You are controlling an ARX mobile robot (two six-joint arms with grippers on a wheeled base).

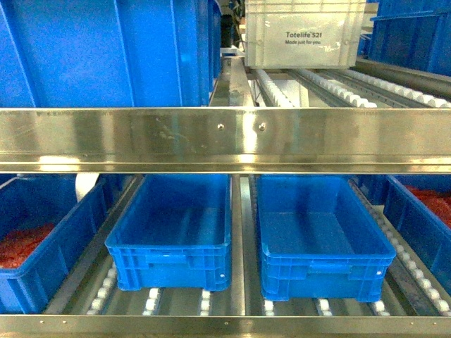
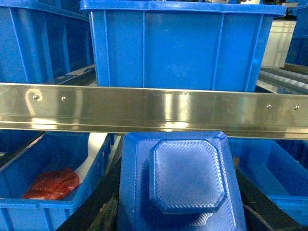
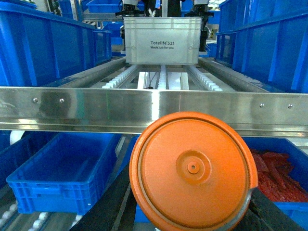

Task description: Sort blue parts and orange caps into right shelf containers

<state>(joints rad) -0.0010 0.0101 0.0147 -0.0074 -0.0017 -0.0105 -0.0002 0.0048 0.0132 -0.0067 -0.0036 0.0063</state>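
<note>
Landmark: the steel shelf rail (image 1: 225, 137) running across the head view.

Below the rail, two blue bins (image 1: 173, 236) (image 1: 320, 239) stand side by side on white rollers, both showing bare floors. To the left of them, another blue bin (image 1: 35, 232) holds a heap of flat red pieces (image 1: 21, 246); a further bin at the far right (image 1: 423, 218) holds more red pieces.

Above the rail and behind it, a white tote (image 1: 304, 32) sits on the roller track. Its front reads "Totelife 52l" with "Made just for you" beneath; the right wrist view confirms the same lettering. A large blue bin (image 1: 106, 49) stands above the rail to the left of the tote.

Left wrist view: a blue part (image 2: 185, 175), with an octagonal raised face and a fine woven texture, fills the foreground just below the rail. The left gripper's dark fingers (image 2: 96, 211) flank it on both sides, pinching it.

Right wrist view: an orange cap (image 3: 192, 171), round end toward the camera, sits just below the rail, gripped between the right gripper's dark fingers (image 3: 108, 211). No lettering is readable on the cap.
</note>
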